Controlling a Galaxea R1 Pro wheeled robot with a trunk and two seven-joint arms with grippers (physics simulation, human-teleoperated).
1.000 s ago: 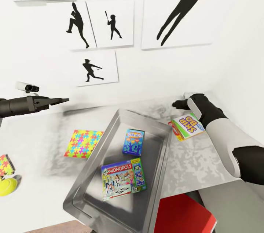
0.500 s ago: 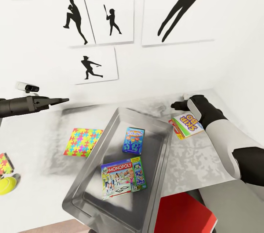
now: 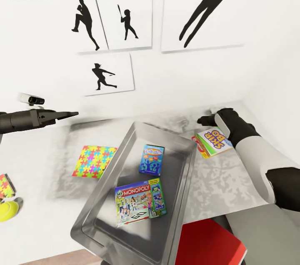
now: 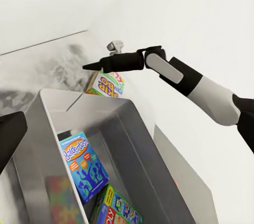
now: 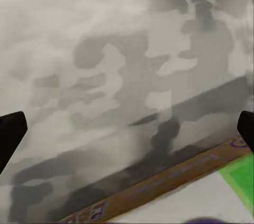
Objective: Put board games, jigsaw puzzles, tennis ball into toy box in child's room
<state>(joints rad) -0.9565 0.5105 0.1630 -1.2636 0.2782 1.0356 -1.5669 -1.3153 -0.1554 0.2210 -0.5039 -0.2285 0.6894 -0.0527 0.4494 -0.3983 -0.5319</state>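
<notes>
Pale grey-white mottled table carries a shiny metal toy box holding a Monopoly box and a smaller blue game box. Just beyond its rim lies the yellow Skip-Bo game, the right gripper above its far edge with fingers spread wide. Left gripper hovers with its tips spread wide over the table, with a bright jigsaw puzzle and yellow tennis ball lying nearby.

white wall panels with black silhouettes of baseball players hung on the wall; a red object sat low, beside the table's near edge.
</notes>
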